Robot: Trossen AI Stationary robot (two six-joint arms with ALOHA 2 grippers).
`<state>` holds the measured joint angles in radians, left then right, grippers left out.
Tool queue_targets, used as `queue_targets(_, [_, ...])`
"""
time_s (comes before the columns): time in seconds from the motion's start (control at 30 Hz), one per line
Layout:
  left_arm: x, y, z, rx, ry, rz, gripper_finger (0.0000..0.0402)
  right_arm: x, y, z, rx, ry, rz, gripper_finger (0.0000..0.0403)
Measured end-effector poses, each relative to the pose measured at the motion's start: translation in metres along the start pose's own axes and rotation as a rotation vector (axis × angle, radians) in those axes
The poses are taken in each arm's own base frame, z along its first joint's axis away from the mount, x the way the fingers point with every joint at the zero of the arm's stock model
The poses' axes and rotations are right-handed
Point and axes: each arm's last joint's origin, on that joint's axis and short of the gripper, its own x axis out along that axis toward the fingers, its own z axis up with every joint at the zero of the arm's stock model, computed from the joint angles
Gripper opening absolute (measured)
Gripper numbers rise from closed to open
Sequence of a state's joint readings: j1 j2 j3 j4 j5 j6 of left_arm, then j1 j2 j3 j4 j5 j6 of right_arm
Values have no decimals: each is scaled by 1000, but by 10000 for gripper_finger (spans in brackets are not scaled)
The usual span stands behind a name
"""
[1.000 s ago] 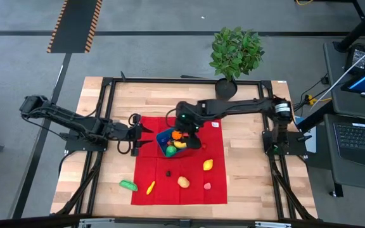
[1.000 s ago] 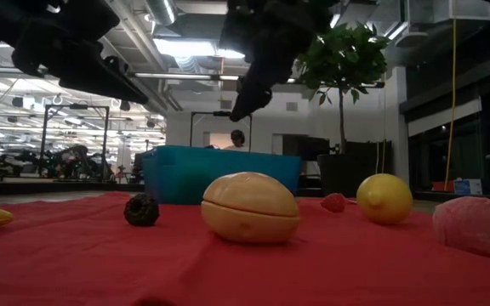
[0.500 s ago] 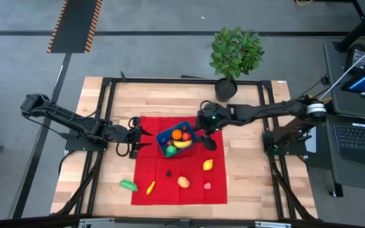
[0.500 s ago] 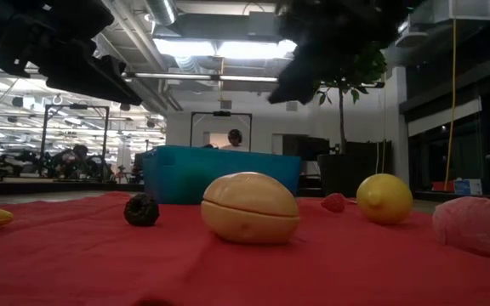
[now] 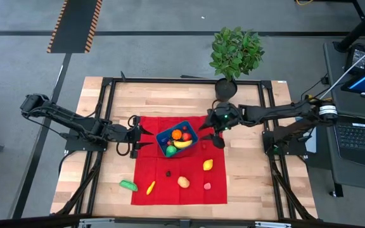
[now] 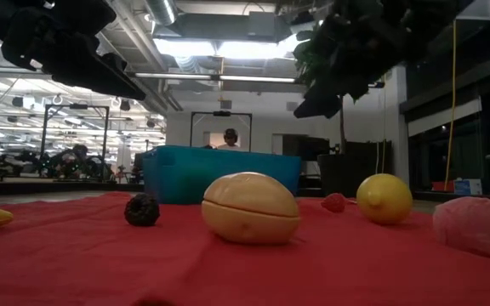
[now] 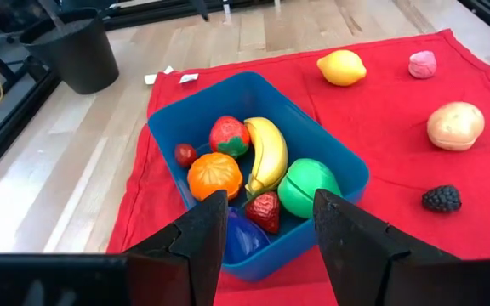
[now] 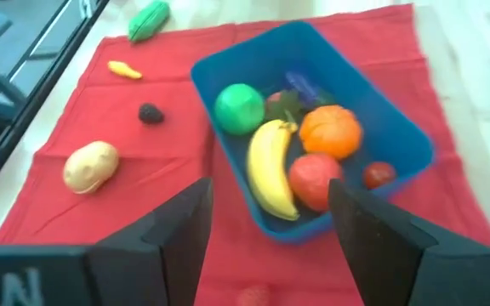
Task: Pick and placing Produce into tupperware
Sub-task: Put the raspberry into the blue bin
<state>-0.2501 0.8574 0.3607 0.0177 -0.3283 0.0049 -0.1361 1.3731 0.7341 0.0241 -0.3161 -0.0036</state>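
Note:
The blue tupperware (image 5: 177, 140) sits on a red cloth (image 5: 192, 193) and holds a banana (image 7: 268, 155), an orange (image 7: 214, 175), a green fruit (image 7: 309, 187), strawberries and other small pieces. More produce lies loose on the cloth: a lemon (image 5: 208, 164), a potato (image 5: 183, 182), a pink piece (image 5: 207, 186), a blackberry (image 5: 168, 172) and a yellow pepper (image 5: 150, 187). A green cucumber (image 5: 128, 185) rests on bare wood. My left gripper (image 5: 146, 136) hovers open just left of the tupperware. My right gripper (image 5: 211, 137) hovers open and empty just right of it.
A potted plant (image 5: 235, 54) stands at the table's far edge, behind my right arm. A small red piece (image 6: 333, 202) lies on the cloth right of the tupperware. Bare wood lies left and right of the cloth. A person (image 6: 230, 138) shows far off in the room.
My right gripper has drawn back from above the tupperware toward the table's right edge and now hangs beside the container's right side, uncovering the fruit inside. My left gripper has kept still.

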Motion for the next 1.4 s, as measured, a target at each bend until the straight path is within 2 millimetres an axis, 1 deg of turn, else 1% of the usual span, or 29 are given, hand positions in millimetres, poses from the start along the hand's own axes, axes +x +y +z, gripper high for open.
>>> queue_targets(0.13, [0, 0, 0, -2, 0, 0, 168, -9, -4, -14, 25, -51, -21, 236])
queue_targets(0.23, [0, 0, 0, -2, 0, 1, 168, -18, -2, -17, 8, -108, -22, 236])
queue_targets(0.4, [0, 0, 0, 4, 0, 1, 168, -28, 2, -26, -8, -143, -22, 236])
queue_targets(0.5, [0, 0, 0, 5, 1, 1, 168, -26, 2, -35, 28, -114, -20, 236])
queue_targets(0.63, [0, 0, 0, 5, 0, 1, 168, -25, 2, -40, 60, -103, -19, 236])
queue_targets(0.7, [0, 0, 0, 5, 1, 1, 168, -25, 2, -40, 72, -101, -19, 236])
queue_targets(0.83, [0, 0, 0, 5, 1, 1, 168, -25, 1, -39, 175, -105, -20, 236])
queue_targets(0.9, [0, 0, 0, 6, 2, 1, 168, -25, 2, -36, 194, -113, -16, 236])
queue_targets(1.03, [0, 0, 0, 6, 2, 1, 168, -24, 9, -31, 183, -118, 0, 236])
queue_targets(1.1, [0, 0, 0, 6, 2, 1, 168, -23, 13, -30, 176, -111, -28, 236])
queue_targets(1.23, [0, 0, 0, 6, 2, 1, 168, -20, 20, -38, 163, -27, -115, 236])
queue_targets(1.4, [0, 0, 0, 6, 2, 1, 168, -17, 32, -40, 158, -4, -145, 236])
